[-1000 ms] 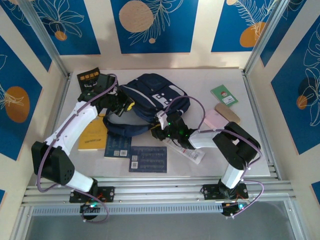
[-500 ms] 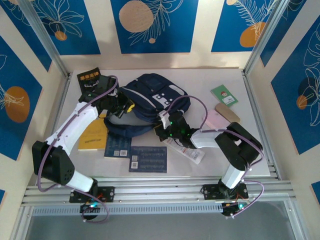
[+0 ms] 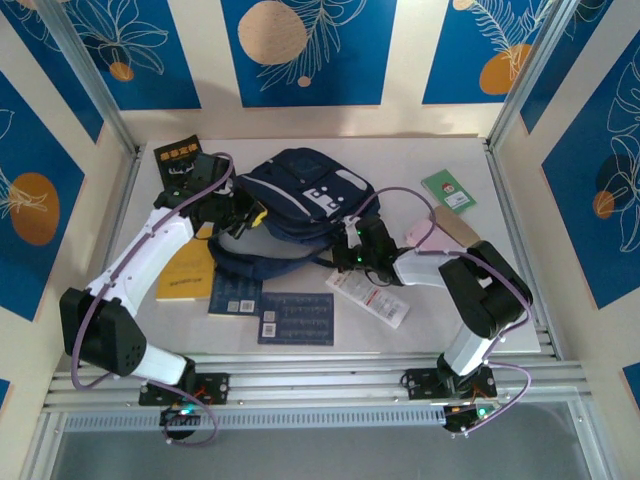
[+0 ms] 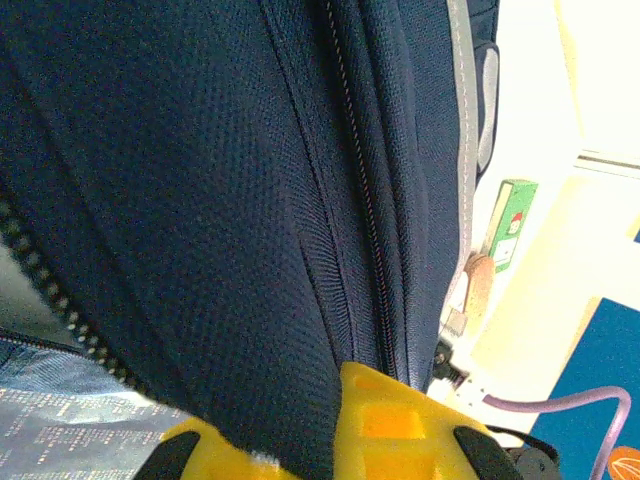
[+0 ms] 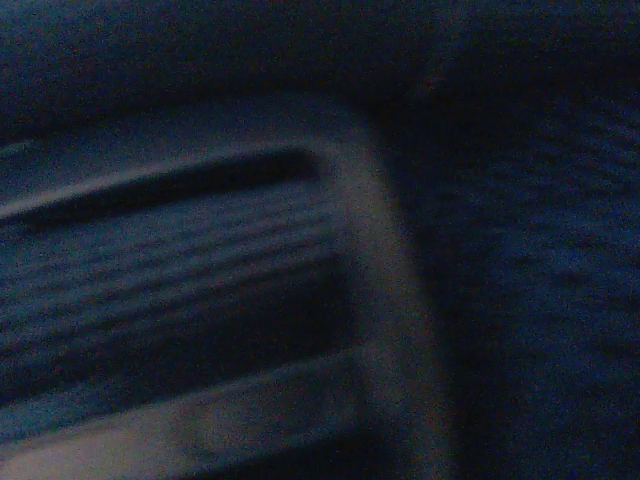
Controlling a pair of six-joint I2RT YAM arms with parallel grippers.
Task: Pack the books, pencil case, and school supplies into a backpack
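**Left gripper** (image 3: 247, 212): yellow fingers (image 4: 400, 425) are shut on a fold of the backpack (image 3: 300, 190) at its left edge.

**Right gripper** (image 3: 352, 248): the jaws are closed at the backpack's lower right edge, with dark fabric pressed up to the wrist camera. Whether fabric is held cannot be told.

**Layout:** the backpack is laid at frame centre.
- Below it are seen the yellow book (image 3: 188, 270), blue books (image 3: 297, 318) and white packet (image 3: 368, 296).
- The black book (image 3: 178, 155) is placed upper left.
- The pencil case (image 3: 425, 236), tan block (image 3: 455, 226) and green booklet (image 3: 448, 190) are placed right.

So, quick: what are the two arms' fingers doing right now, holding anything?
Left gripper: fingers closed on the backpack fabric.
Right gripper: closed, against the backpack; whether it grips any fabric cannot be told.
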